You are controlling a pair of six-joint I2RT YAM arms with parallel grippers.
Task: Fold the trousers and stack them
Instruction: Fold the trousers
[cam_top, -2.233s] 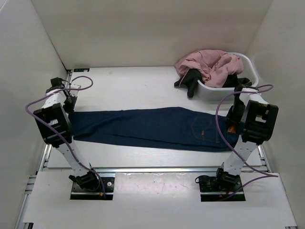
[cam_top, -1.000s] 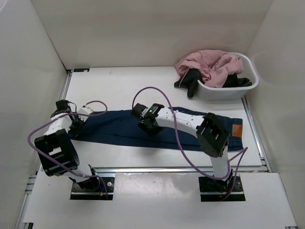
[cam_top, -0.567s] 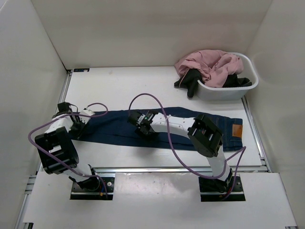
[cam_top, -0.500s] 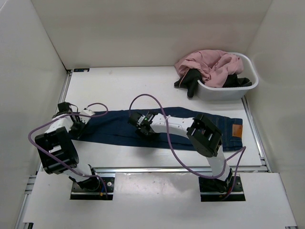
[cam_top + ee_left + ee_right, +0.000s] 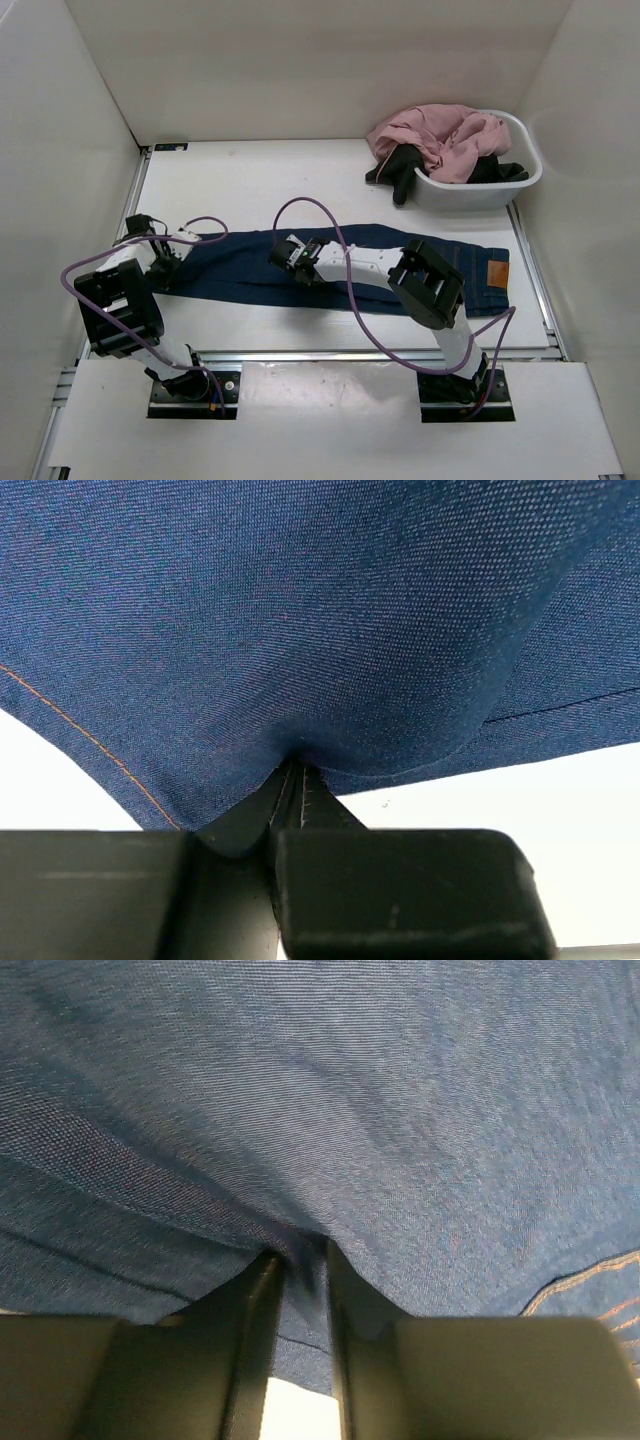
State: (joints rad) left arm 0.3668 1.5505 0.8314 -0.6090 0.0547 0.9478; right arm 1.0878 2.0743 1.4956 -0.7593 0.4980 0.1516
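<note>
The trousers (image 5: 235, 270), dark navy jeans, lie stretched left to right across the table, with the tan waistband patch (image 5: 497, 275) at the right end. My left gripper (image 5: 162, 262) is down at the leg end on the left. In the left wrist view it (image 5: 290, 775) is shut on a pinch of denim (image 5: 300, 610). My right gripper (image 5: 289, 258) reaches across to the middle of the legs. In the right wrist view it (image 5: 300, 1255) is closing on a raised fold of denim (image 5: 350, 1090).
A white basket (image 5: 480, 192) stands at the back right. It holds a pink garment (image 5: 440, 135) and a black garment (image 5: 400, 170) that hangs over its left rim. White walls close in the table on the left, back and right.
Both arms came down from standing at the trousers' two ends. The right gripper reached left to mid-leg and crept slightly further left. The left gripper settled on the leg end.
</note>
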